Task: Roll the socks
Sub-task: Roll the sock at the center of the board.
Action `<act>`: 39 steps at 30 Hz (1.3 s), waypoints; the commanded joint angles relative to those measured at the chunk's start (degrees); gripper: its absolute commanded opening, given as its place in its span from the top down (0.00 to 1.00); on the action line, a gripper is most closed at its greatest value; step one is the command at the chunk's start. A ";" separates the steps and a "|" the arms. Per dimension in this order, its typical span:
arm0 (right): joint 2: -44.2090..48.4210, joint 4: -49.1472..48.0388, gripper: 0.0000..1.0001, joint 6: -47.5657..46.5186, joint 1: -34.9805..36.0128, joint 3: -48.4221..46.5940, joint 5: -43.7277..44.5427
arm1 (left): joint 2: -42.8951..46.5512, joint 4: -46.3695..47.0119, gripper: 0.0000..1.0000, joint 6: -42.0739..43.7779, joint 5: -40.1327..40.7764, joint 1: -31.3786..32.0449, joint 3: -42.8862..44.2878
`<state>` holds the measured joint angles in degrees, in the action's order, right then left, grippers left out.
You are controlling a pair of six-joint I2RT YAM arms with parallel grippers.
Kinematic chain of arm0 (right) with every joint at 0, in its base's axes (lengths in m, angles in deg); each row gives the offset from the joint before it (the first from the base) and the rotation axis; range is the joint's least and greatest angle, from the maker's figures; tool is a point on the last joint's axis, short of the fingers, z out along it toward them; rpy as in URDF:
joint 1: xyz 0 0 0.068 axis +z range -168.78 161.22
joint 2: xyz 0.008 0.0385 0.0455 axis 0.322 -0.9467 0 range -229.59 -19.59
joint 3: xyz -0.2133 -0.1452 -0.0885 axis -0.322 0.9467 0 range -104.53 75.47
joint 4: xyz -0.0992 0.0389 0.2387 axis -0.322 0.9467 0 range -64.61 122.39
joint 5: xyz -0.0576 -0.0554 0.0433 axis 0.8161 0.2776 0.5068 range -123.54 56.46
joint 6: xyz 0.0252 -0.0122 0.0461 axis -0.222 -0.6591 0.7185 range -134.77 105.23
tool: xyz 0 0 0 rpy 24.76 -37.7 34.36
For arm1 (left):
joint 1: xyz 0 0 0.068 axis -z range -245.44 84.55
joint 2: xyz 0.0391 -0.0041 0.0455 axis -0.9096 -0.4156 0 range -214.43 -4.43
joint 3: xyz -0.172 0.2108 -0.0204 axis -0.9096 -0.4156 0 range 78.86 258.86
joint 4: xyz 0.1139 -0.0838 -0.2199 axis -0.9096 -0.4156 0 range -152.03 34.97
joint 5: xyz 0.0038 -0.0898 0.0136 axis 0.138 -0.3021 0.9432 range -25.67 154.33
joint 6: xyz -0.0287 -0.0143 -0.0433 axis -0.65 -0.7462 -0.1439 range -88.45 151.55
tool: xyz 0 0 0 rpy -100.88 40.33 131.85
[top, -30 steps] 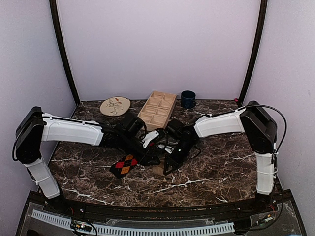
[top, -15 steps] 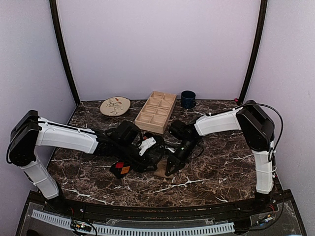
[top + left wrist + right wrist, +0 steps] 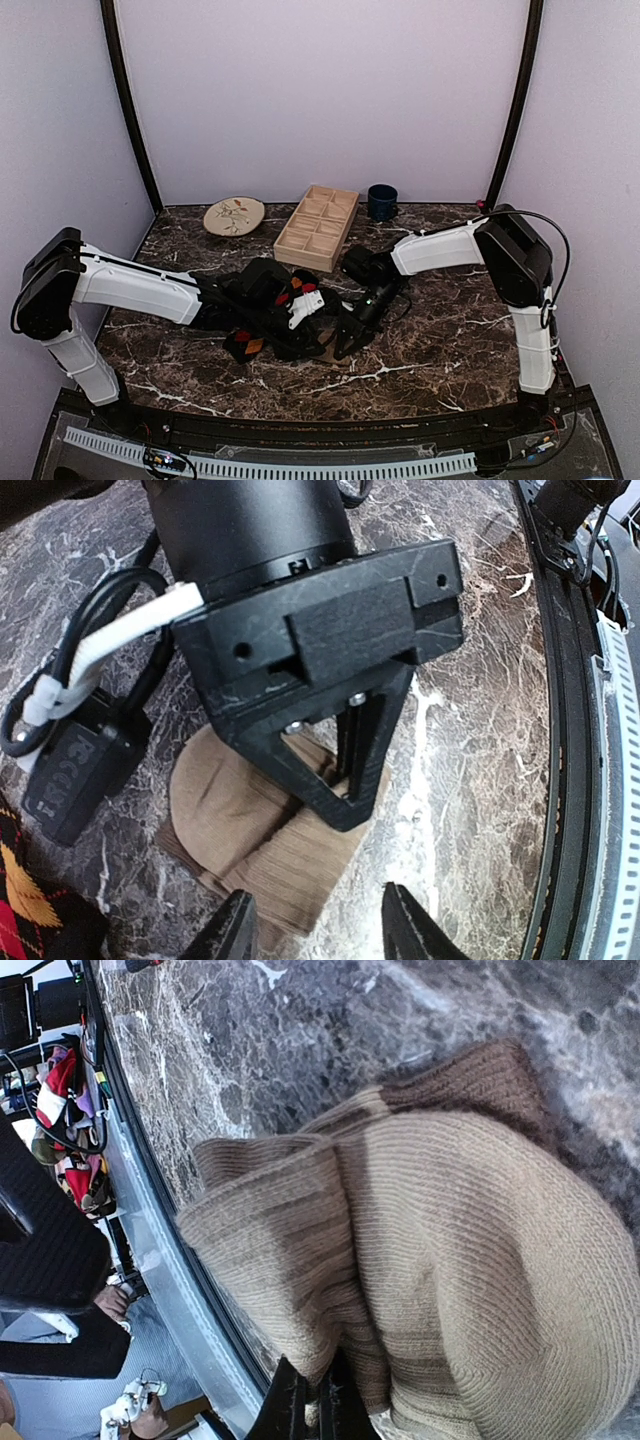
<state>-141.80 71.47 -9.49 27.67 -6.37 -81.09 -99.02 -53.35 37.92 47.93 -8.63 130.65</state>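
Though tight shut — right hand point(image 3: 312, 1395) on tan sock point(image 3: 450, 1260).

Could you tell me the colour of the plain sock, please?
Tan-beige sock, clearest in the right wrist view.

Argyle sock point(image 3: 247, 345) left of plain sock point(image 3: 232, 818), tray point(image 3: 318, 228) behind, between plate point(image 3: 234, 215) and mug point(image 3: 381, 201).

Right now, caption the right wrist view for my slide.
Right gripper shut on a folded tan sock, marble table behind.
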 commanded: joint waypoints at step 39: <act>-3.47 2.43 1.00 0.57 0.61 -2.42 -4.31 | -9.26 -2.51 0.62 9.75 -2.96 1.72 4.83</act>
<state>-143.90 73.50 -8.66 27.87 -8.16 -84.24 -107.63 -53.81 46.03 46.81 -7.40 133.92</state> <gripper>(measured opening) 0.018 0.398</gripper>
